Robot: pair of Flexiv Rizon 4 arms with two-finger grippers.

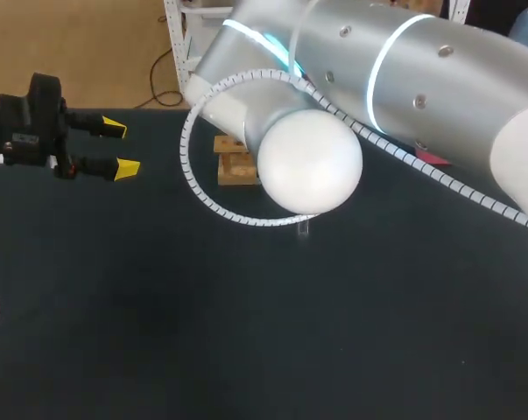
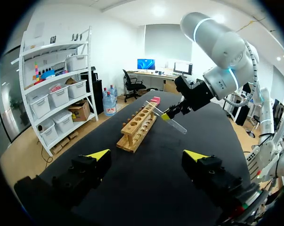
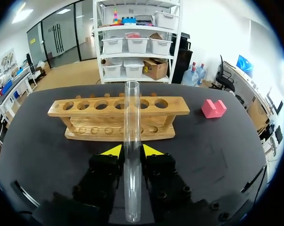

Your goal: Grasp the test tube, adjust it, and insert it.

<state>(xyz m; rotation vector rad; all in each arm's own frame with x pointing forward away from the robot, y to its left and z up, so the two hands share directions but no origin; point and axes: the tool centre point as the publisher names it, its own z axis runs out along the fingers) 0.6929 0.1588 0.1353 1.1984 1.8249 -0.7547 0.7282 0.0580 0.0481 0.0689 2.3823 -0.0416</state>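
Left claw (image 2: 146, 154): spread, empty, near the counter's left edge.
Right claw (image 3: 132, 150): pinching the test tube (image 3: 132, 110) mid-length, over the counter's middle.
Slip risk: the smooth tube may pivot while tilted.
Rack (image 3: 177, 106): toward the far edge; a misaligned tip could strike wood.

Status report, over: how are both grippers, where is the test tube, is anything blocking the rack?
Right gripper shut on test tube, not yet in wooden rack. Left gripper open, empty. Pink block beside rack, not in way.
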